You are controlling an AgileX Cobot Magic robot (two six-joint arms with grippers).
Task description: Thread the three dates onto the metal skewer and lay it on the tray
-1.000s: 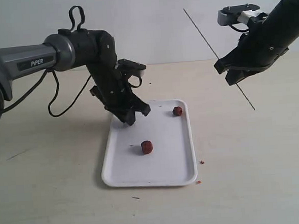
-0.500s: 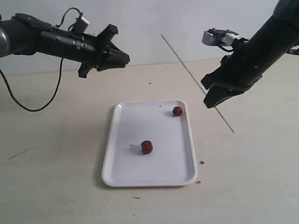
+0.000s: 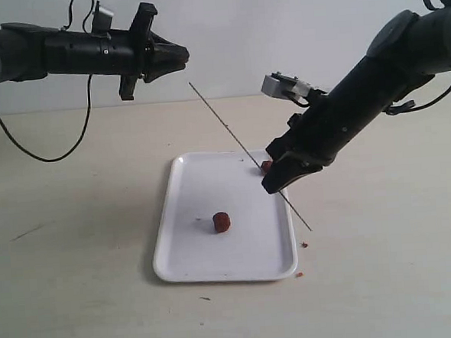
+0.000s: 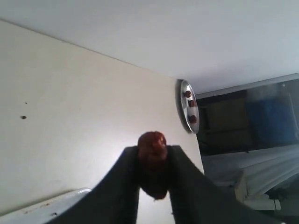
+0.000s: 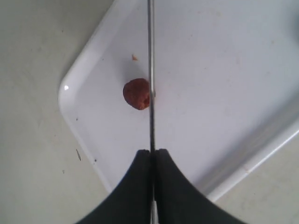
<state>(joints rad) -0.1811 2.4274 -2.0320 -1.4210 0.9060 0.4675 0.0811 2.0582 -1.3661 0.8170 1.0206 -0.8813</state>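
Left arm (image 3: 57, 50) has lifted off the tray's far left corner since a sec ago. It now stretches near level, high over the far left of the worktop (image 3: 79, 285), wrist pointing right. Left gripper (image 3: 179, 57) is part closed, pinching one date (image 4: 152, 144) between its fingers (image 4: 128, 168); the lump bulges out past the tips in the left wrist view (image 4: 153, 156).

Tray (image 3: 208, 258) hasn't shifted, and neither have the two dates on it: middle date (image 3: 222, 222) sits about mid-tray, corner date (image 3: 265, 166) by the far right corner.

Right arm (image 3: 373, 76) has swung down and leftward – from up over the right of the worktop to a steep slant, elbow high at the right, wrist low. Right gripper (image 3: 276, 180) hangs just over the tray's right edge near the far right corner, partly covering the corner date in the exterior view. Its jaws are clamped tight on the skewer (image 3: 231, 134), seen pinched in the right wrist view (image 5: 153, 156) too. Rod came along w/ the arm – it now tilts, upper end aimed up and left toward the left gripper and just below it, lower end poking out below the grip, past the tray's right edge. Whether that end touches the worktop, can't tell. From the right wrist, the skewer (image 5: 150, 56) crosses the edge of a date (image 5: 136, 93) on the tray (image 5: 210, 70); contact unclear.
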